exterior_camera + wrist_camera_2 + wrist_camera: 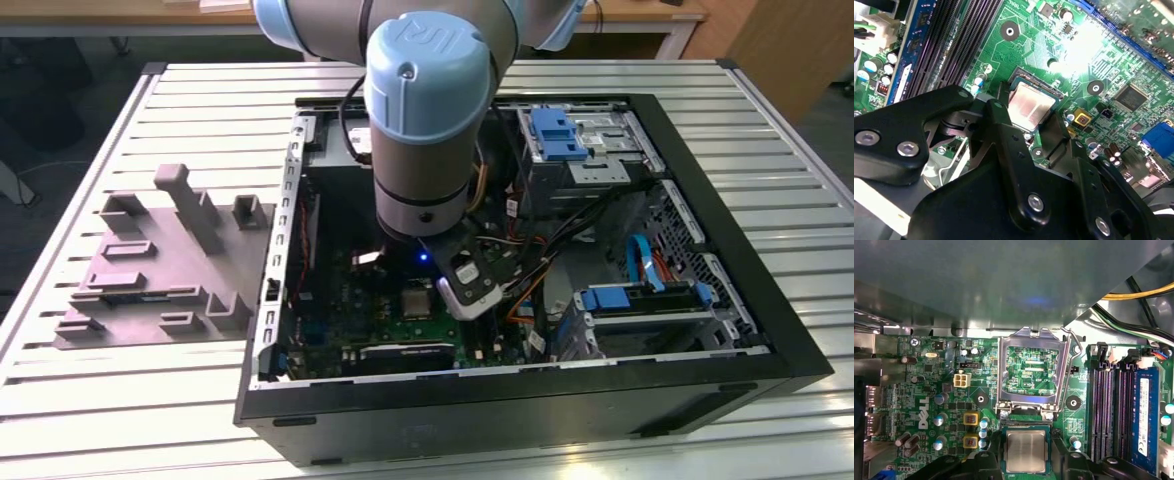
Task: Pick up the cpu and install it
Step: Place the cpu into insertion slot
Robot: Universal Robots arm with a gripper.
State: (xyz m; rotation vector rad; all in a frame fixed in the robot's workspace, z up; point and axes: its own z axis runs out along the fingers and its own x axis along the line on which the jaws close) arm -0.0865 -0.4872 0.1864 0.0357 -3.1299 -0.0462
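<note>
The cpu [1026, 451] has a pale silvery metal top with a fine brushed, satin sheen. The pincer [1029, 111] is matt black and set with bright polished screw heads. The motherboard [929, 385] is green and glossy under the light, and the socket frame [1001, 371] on it is bare shiny metal. The memory slots [1110, 405] look like smooth dark plastic. In the exterior view the arm [424, 60] has smooth glossy pale-blue caps over grey metal. The computer case [534, 412] is matt black outside and dull sheet metal inside. The tray [147, 290] is matt grey plastic, and the desk [200, 100] is ribbed pale metal.
</note>
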